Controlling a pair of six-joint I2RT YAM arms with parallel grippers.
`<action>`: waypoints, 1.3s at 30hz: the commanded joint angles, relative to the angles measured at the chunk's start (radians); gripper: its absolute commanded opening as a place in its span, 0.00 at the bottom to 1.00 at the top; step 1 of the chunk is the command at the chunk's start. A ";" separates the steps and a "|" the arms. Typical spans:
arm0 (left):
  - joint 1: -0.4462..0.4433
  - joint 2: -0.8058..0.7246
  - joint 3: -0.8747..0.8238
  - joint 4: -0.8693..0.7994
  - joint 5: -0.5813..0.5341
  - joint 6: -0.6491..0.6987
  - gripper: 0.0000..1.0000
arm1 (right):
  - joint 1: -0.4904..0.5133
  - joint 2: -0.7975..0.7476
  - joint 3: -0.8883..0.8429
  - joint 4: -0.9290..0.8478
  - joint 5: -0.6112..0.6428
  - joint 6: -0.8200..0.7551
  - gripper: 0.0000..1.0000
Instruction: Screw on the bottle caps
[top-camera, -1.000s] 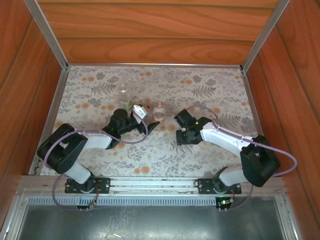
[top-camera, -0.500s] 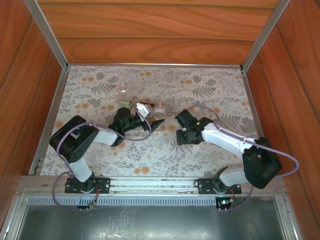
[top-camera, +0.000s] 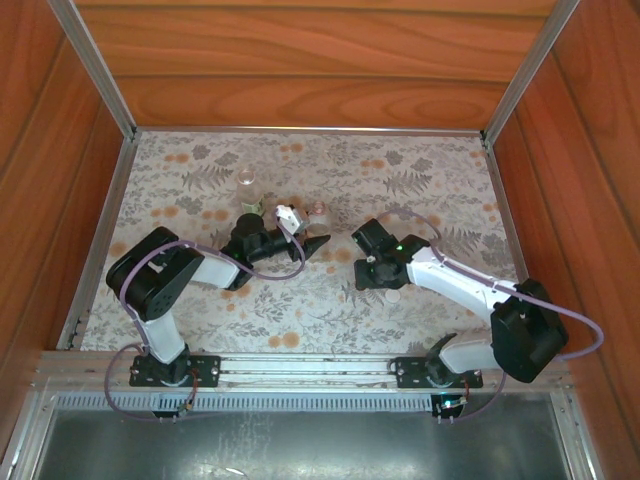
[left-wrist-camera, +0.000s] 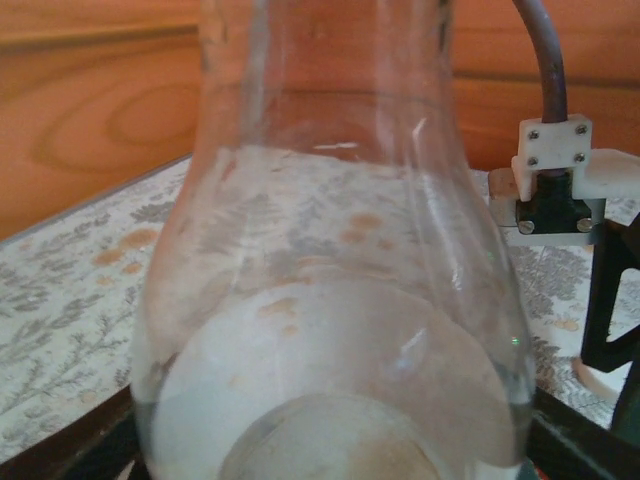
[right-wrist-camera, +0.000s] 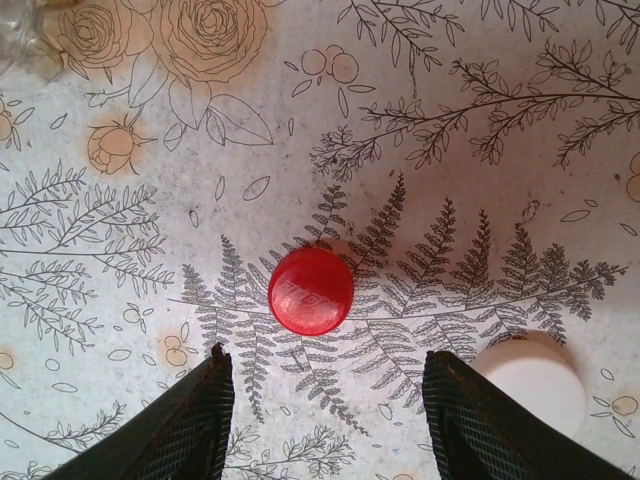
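Left arm has swung its elbow toward centre and carried the left gripper (top-camera: 308, 244) rightward, closer to the pink bottle (top-camera: 318, 212). The right arm has barely shifted.

Left wrist view: a clear bottle (left-wrist-camera: 330, 300) stands upright, very close, between the dark fingers (left-wrist-camera: 575, 445). No label is legible at this range, so I cannot tell which bottle it is, nor whether the fingers clamp it or merely flank it.

Right wrist view: the right gripper (right-wrist-camera: 325, 365) hangs above the table (right-wrist-camera: 450, 150), fingers (right-wrist-camera: 190, 430) spread wide and empty. The red cap (right-wrist-camera: 311, 291) lies flat just ahead of the gap between them. The white cap (right-wrist-camera: 535, 375) lies beside the right-hand finger, partly hidden by it.

Assessment: the step in hand appears to be cap pickup, with neither cap fitted. The next move calls for the right gripper to advance over the red cap, descend, pinch its rim squarely without nudging the white cap, then carry it to the bottle neck. The bottle must be held firm against the twist.
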 joint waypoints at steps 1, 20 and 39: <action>-0.008 0.015 0.016 0.032 0.033 -0.011 0.68 | -0.007 -0.021 0.001 -0.029 0.024 0.017 0.57; -0.009 -0.074 -0.042 0.008 0.021 0.003 0.52 | 0.001 0.117 0.039 -0.014 -0.033 -0.008 0.63; -0.010 -0.063 -0.042 -0.008 0.029 0.002 0.52 | 0.002 0.279 0.089 0.024 -0.046 0.007 0.48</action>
